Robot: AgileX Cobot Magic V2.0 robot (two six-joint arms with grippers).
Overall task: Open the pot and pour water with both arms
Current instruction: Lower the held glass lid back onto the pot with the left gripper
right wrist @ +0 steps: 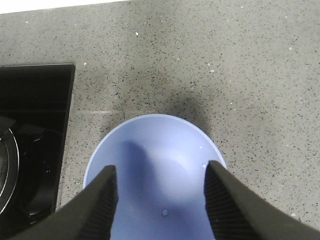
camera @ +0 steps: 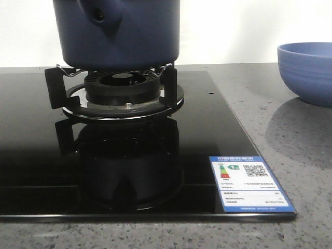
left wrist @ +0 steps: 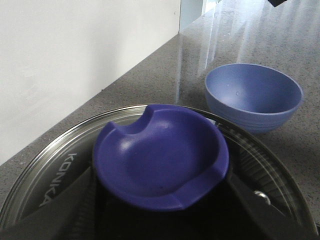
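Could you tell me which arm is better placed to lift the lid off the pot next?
Left. Its wrist camera looks at an angle on the blue lid knob and glass lid, fingers flanking it, while the right gripper hangs open over the bowl.

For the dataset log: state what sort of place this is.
Likely a kitchen counter, perhaps a mock-up: a glass gas hob with burner, a speckled stone countertop, and a blue pot beside a bowl.
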